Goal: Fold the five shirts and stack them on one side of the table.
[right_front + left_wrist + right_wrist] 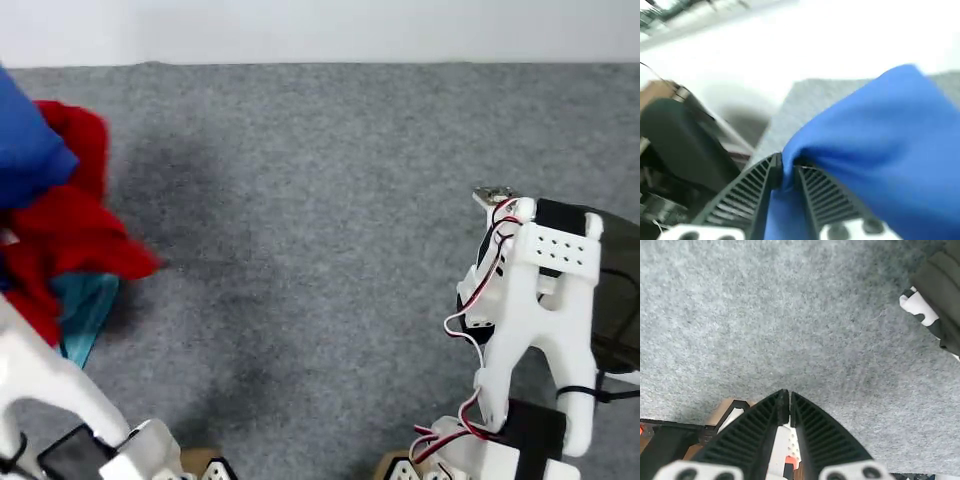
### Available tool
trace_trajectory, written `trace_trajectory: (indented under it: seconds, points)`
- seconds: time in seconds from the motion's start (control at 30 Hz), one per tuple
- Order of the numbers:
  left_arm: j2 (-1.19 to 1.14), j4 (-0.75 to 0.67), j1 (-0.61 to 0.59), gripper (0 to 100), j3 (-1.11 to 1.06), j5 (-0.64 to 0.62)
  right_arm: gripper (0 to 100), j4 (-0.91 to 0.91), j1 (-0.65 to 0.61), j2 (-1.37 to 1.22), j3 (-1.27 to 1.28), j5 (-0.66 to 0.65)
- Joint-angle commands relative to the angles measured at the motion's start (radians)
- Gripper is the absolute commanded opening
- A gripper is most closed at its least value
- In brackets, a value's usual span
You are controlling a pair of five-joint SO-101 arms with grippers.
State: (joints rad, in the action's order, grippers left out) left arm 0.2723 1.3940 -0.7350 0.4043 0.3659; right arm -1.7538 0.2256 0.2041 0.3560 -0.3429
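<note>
Starting with the table (330,200): coarse grey felt all over. Heaped at its left edge: rumpled red shirt (70,230), smooth blue shirt (880,150) over it, teal shirt (85,305) peeking below. Dark shirt (615,280) at the right edge. Ribbed black left gripper (786,165) clamped tight on a blue fold. Right gripper (790,392) pressed together, empty, above bare felt.

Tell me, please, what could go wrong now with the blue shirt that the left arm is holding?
The left gripper pinches only a small fold of the blue shirt, so the cloth may slip out. The blue shirt overlaps the red shirt, so pulling might drag it along.
</note>
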Motion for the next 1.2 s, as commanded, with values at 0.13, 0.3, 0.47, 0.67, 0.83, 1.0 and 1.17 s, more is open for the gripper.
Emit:
trace_trajectory:
  seconds: [0.13, 0.3, 0.47, 0.67, 0.83, 1.0, 1.17]
  points:
    - [-0.186, -0.005, -0.037, 7, -0.159, 0.175, 0.9, -0.041, -0.008, 0.033, -0.005, 0.003]
    - [-0.264, 0.006, -0.114, 17, -0.133, 0.178, 0.9, -0.041, -0.008, 0.031, -0.005, 0.003]
    - [-0.224, 0.158, -0.106, 17, -0.096, 0.278, 0.9, -0.039, -0.01, 0.031, -0.005, 0.003]
    - [-0.206, 0.358, 0.025, 17, -0.147, 0.374, 0.9, -0.027, -0.012, 0.031, -0.005, 0.003]
    - [-0.269, 0.269, 0.13, 17, -0.312, 0.377, 0.9, -0.031, -0.035, 0.031, -0.005, 0.005]
    - [-0.419, 0.074, 0.184, 17, -0.397, 0.377, 0.9, -0.033, -0.062, 0.031, -0.005, 0.008]
    - [-0.595, -0.06, 0.215, 17, -0.397, 0.377, 0.9, -0.035, -0.077, 0.031, -0.005, 0.008]
